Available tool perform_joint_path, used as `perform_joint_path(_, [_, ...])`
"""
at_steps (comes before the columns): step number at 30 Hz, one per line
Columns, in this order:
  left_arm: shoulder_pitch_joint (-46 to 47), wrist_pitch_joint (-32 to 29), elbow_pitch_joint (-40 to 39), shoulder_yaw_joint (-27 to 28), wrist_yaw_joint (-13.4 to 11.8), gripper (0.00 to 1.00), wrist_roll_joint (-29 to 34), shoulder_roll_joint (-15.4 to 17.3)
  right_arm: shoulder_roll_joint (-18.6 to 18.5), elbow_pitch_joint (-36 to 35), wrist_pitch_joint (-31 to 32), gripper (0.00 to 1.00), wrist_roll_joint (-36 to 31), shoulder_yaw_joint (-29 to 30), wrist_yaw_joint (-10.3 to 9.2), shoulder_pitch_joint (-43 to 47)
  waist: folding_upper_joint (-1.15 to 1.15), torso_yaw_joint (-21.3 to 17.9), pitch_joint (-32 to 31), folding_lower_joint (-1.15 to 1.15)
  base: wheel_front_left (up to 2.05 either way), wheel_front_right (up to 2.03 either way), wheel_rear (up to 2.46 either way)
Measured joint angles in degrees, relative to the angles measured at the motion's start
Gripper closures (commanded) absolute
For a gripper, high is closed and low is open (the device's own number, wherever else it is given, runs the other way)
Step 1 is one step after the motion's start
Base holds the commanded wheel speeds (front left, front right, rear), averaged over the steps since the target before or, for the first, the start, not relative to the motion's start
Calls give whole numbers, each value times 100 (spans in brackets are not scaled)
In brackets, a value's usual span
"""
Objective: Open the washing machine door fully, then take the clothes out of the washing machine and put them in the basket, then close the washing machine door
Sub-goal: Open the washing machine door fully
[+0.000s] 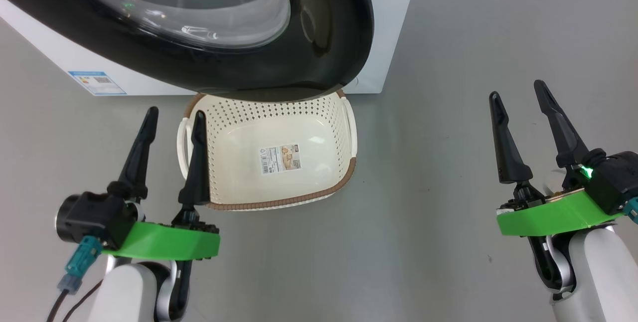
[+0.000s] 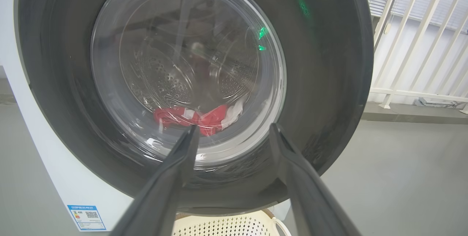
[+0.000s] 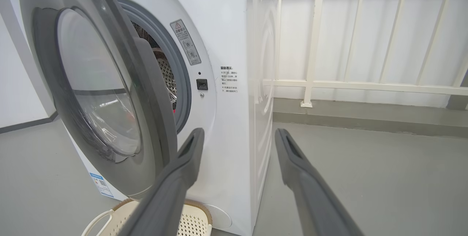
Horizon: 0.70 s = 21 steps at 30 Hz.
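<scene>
Both left gripper (image 1: 176, 111) and right gripper (image 1: 516, 88) show wide, empty jaws, washing machine door (image 1: 329, 23) ajar.

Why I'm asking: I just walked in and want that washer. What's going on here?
A two-armed robot faces the washing machine, whose door stands partly open. Its left gripper and right gripper are both open, hold nothing and touch nothing. The red clothes lie inside the drum, seen through the door. The basket sits empty on the floor under the door, so unloading has not begun.
</scene>
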State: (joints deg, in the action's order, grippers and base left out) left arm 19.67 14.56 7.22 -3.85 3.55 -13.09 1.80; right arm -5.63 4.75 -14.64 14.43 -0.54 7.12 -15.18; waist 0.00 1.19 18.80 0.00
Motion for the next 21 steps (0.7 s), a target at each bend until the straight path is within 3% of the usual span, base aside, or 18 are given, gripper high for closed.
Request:
perform_joint_path(8, [0,0,0,-12,0,0,1,0,4,1,0,0,8,-21,0,0,0,18,-20,0,0,0,0])
perform_joint_path(9, [0,0,1,-16,0,0,0,0,3,-3,0,46,22,-38,0,0,0,26,-20,0,0,0,0])
perform_joint_path(10, [0,0,1,-20,0,0,1,0,4,-12,0,84,46,-57,0,0,0,36,-19,0,0,0,0])
perform_joint_path(11, [0,0,1,-21,0,0,1,0,-3,-8,0,100,87,-93,0,-1,0,46,-16,0,0,0,0])
perform_joint_path(15, [0,0,-14,-53,-1,0,1,0,-33,73,1,100,701,-293,0,-55,0,75,31,0,0,0,0])
perform_joint_path(21, [2,0,-90,-214,-9,0,26,0,-191,278,0,100,2220,-676,-1,-661,0,145,117,0,0,0,0])
